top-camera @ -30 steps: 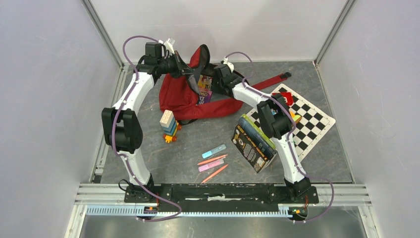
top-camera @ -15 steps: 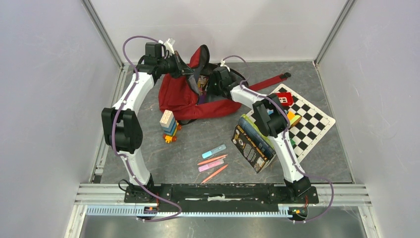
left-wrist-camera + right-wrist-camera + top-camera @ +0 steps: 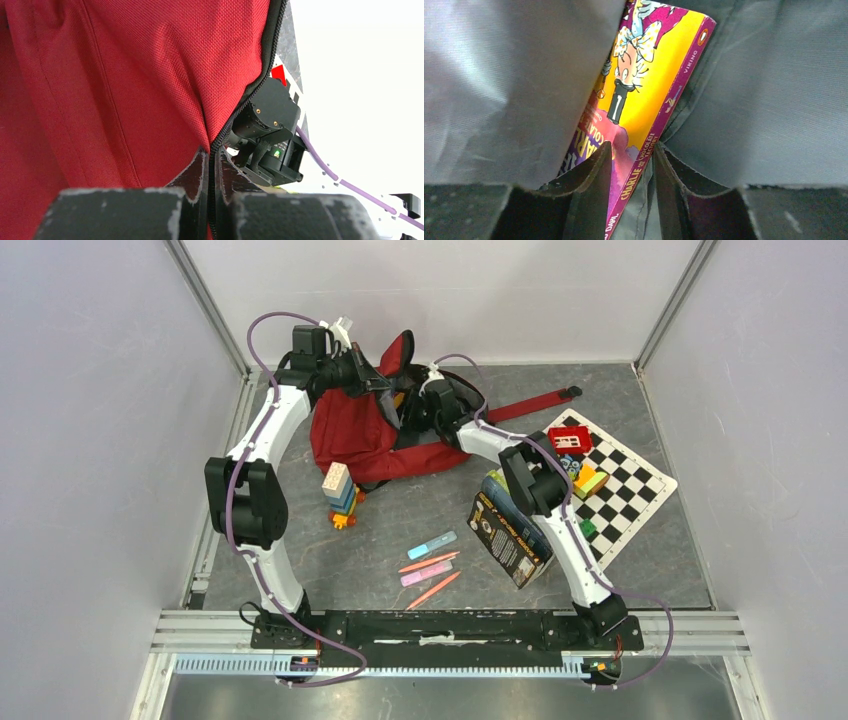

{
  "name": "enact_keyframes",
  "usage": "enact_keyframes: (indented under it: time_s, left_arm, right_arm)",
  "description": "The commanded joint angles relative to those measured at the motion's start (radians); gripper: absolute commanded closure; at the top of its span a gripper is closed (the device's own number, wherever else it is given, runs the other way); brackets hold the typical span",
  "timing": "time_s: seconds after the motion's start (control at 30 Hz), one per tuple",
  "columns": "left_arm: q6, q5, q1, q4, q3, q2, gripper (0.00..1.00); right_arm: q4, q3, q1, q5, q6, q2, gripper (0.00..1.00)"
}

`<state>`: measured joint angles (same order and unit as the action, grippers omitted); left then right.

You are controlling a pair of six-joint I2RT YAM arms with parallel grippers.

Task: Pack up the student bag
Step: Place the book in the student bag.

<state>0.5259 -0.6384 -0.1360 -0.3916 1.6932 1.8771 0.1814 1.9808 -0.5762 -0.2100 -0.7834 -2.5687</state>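
The student bag [image 3: 360, 435], dark red, lies at the back of the table with its mouth held up. My left gripper [image 3: 385, 385] is shut on the bag's zip edge [image 3: 212, 152], with red fabric [image 3: 125, 90] filling that view. My right gripper [image 3: 425, 408] reaches into the bag's mouth from the right. Inside, against the grey lining [image 3: 774, 100], a yellow and purple paperback [image 3: 649, 85] stands slanted between the right gripper's [image 3: 631, 147] fingers. The jaws are open, and a gap shows between the spine and the right finger [image 3: 669, 175].
A block tower [image 3: 339, 492] stands just in front of the bag. Several pens and highlighters [image 3: 430, 562] lie mid-table. A few upright books lean by the right arm. A chessboard [image 3: 625, 485] at the right carries a small red box [image 3: 569, 438] and coloured blocks [image 3: 588, 480].
The right arm has pushed left and deeper into the bag. The book that showed at the bag's mouth is now mostly hidden from above. The bag has slid a little left.
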Motion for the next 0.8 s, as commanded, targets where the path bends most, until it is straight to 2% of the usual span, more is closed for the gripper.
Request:
enact_keyframes:
  time_s: [0.0, 0.17, 0.37, 0.5, 0.63, 0.77]
  left_arm:
    - [-0.009, -0.023, 0.001, 0.041, 0.015, -0.015, 0.98]
    - [-0.014, -0.010, 0.002, 0.039, 0.014, -0.019, 0.98]
    - [-0.024, 0.001, 0.006, 0.034, 0.007, -0.030, 0.98]
    - [-0.027, 0.019, 0.013, 0.048, -0.013, -0.046, 0.98]
    - [-0.045, 0.026, 0.017, 0.036, -0.023, -0.060, 0.98]
    - [-0.062, 0.032, 0.021, 0.031, -0.043, -0.069, 0.98]
  right_arm:
    - [0.094, 0.044, -0.025, -0.070, 0.029, -0.004, 0.58]
    - [0.043, 0.039, -0.020, -0.022, 0.116, 0.055, 0.51]
    - [0.012, -0.116, 0.012, 0.118, 0.334, 0.293, 0.36]
    - [-0.078, -0.160, 0.032, 0.148, 0.460, 0.411, 0.31]
    - [-0.177, -0.231, 0.052, 0.119, 0.580, 0.551, 0.28]
    - [-0.316, -0.339, 0.116, 0.039, 0.624, 0.695, 0.28]
